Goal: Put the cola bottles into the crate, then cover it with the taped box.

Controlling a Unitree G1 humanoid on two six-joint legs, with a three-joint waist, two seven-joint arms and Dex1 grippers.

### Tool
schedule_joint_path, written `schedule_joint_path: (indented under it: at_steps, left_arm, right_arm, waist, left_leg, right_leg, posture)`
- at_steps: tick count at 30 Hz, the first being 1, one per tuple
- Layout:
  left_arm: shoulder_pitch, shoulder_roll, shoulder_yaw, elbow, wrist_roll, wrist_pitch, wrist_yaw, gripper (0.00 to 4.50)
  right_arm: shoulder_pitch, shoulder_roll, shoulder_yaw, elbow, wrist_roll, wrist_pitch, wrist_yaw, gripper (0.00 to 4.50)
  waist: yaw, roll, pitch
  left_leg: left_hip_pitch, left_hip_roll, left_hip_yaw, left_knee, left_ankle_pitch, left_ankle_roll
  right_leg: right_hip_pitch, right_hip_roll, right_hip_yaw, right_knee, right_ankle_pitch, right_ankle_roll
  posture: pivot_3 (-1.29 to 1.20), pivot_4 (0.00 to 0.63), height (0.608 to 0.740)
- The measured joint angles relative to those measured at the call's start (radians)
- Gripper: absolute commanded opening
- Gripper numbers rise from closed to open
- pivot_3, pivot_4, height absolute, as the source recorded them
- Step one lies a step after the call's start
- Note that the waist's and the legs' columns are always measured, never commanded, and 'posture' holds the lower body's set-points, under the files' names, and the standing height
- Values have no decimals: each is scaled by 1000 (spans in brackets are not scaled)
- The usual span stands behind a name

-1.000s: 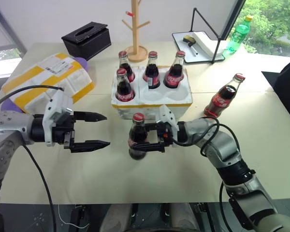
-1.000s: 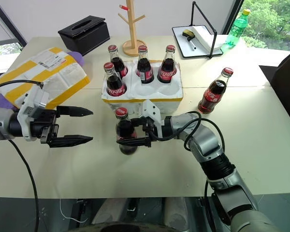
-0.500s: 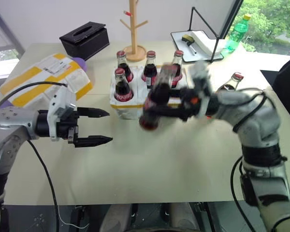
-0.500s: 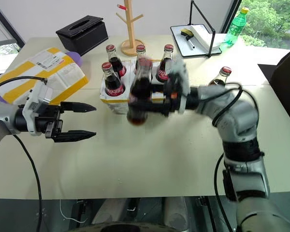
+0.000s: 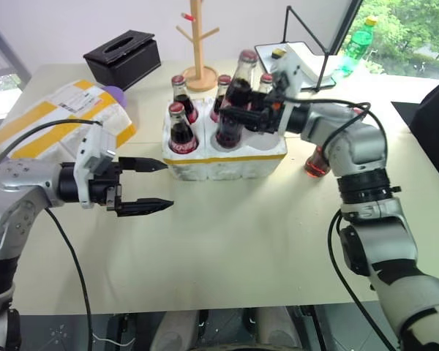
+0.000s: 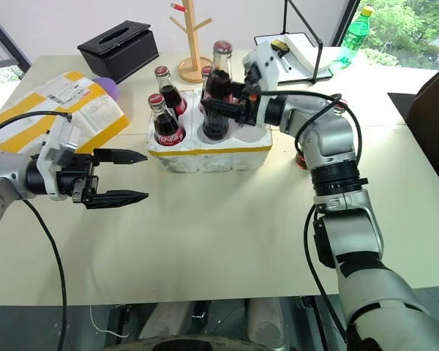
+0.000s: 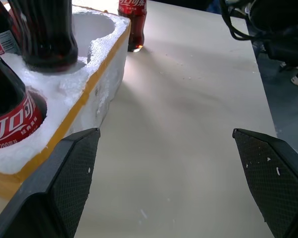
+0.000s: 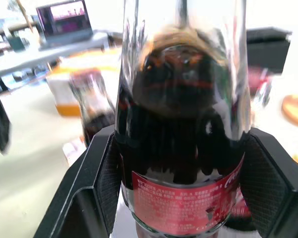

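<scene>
Daylight from the windows and green trees behind falls over a pale tabletop, and I take it from its left edge across. Near the left edge lies the taped box, yellow-banded, label up, waiting to serve as the lid. Just in front of it my left gripper hovers over bare table with fingers spread wide, holding nothing. Toward the middle of the far edge sits the crate, with bottles already standing in its wells. My right gripper is clenched on a cola bottle, held upright above a near-row well, its base at about rim height. To do this well I judge I should centre the base over the open well, keep the bottle plumb, and lower slowly so it neither chips the foam nor knocks its neighbours, letting go only once it seats. One more bottle stands on the table just right of the crate, partly behind my arm. Along the far edge are a black tissue box, a wooden peg stand, and toward the far right corner a green bottle.
</scene>
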State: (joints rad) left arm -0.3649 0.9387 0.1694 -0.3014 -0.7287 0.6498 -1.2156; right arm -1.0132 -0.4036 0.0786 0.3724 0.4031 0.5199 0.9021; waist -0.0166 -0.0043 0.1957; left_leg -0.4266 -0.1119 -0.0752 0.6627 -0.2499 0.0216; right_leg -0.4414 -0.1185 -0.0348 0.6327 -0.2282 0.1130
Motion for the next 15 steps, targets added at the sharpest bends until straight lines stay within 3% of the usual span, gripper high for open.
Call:
schedule_joint_path:
  at_steps: [15]
  left_arm:
    - [-4,0,3,4,-1,-1,29,4500]
  right_arm:
    - [62,72,82,71,-158,-156,46,2638]
  waist:
    - [-3,-1,-1]
  left_leg:
    - [3,0,1,1,1,-1]
  right_leg:
    - [2,1,2,2,0,0]
  posture:
    - [0,150,736]
